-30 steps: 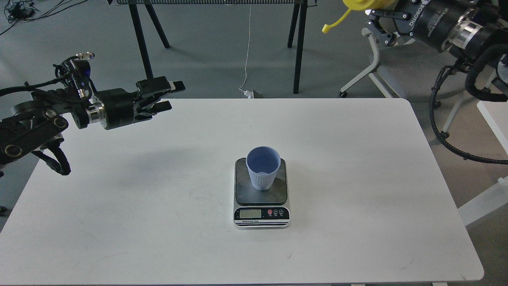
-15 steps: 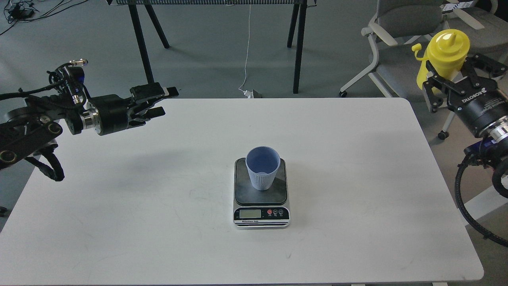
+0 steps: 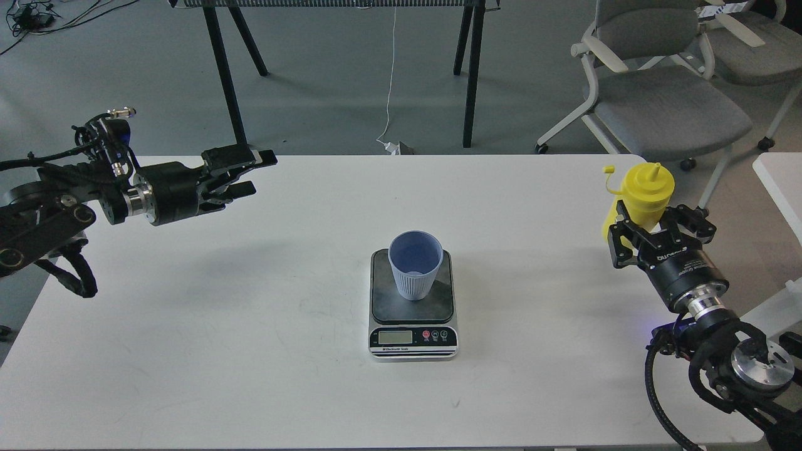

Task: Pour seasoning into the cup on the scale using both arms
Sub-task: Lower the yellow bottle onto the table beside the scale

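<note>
Scale [image 3: 413,313] mid-worktop [image 3: 250,351], cup [image 3: 414,264] upright on its platform. Right claw [image 3: 658,235] clamped on seasoning [image 3: 644,194], upright at right edge. Left claw [image 3: 241,172] apart, empty, far left. Advice: centre nozzle over cup before tilting; tilt slowly.

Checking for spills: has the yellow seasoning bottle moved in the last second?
Yes. The seasoning bottle, gripped by the right tool, has dropped from the view's top edge, above the chair, to the table's right edge, upright.
</note>
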Action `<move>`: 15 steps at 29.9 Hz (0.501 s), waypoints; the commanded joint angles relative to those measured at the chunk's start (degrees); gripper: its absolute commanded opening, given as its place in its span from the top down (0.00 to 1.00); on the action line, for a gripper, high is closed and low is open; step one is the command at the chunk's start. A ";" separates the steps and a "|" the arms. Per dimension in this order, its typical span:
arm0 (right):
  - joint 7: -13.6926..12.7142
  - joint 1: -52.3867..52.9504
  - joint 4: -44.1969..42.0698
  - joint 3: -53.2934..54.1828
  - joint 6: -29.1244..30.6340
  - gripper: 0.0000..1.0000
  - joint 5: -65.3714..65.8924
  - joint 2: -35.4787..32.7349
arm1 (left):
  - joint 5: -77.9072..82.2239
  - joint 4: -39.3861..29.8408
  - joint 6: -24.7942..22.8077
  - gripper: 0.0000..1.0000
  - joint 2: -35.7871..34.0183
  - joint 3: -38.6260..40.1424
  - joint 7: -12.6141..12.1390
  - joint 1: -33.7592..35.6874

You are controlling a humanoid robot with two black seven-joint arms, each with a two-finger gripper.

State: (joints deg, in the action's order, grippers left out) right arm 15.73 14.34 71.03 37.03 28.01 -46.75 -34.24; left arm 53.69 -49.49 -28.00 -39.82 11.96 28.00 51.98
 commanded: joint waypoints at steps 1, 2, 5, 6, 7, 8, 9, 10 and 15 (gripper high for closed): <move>-0.08 -2.29 0.07 -0.11 -0.01 0.83 0.34 1.98 | 0.10 0.01 0.00 0.01 0.00 -0.01 0.00 -0.21; -0.08 -2.56 0.07 -0.11 -0.01 0.83 0.34 2.33 | 0.10 0.01 0.00 0.01 0.00 -0.01 0.00 -0.21; -0.17 -3.35 0.07 -0.03 -0.01 0.83 0.34 2.60 | 0.10 0.01 0.00 0.01 0.09 -0.01 0.00 -0.30; -0.26 -3.52 -0.01 -0.02 -0.01 0.83 0.34 2.60 | 0.10 0.01 0.00 0.01 0.09 -0.01 0.00 -0.30; -0.35 -3.70 -0.10 -0.02 -0.01 0.83 0.43 2.60 | 0.10 0.01 0.00 0.01 0.09 -0.01 0.00 -0.30; -0.44 -3.79 -0.36 -0.11 -0.01 0.83 0.69 2.60 | 0.10 0.01 0.00 0.01 0.09 -0.01 0.00 -0.30; -0.44 -3.79 -1.15 -0.20 -0.01 0.83 1.13 2.60 | 0.10 0.01 0.00 0.01 0.09 -0.01 0.00 -0.30; -0.44 -3.79 -1.85 -0.29 -0.01 0.83 1.57 2.60 | 0.10 0.01 0.00 0.01 0.09 -0.01 0.00 -0.30; -0.52 -4.49 -3.88 -0.38 -0.01 0.83 3.42 3.82 | 0.10 0.01 0.00 0.01 0.00 -0.01 0.00 -0.56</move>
State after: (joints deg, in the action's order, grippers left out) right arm 15.24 10.20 68.33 36.65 28.01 -44.37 -31.32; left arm 53.79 -49.48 -28.00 -39.74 11.96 28.00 51.53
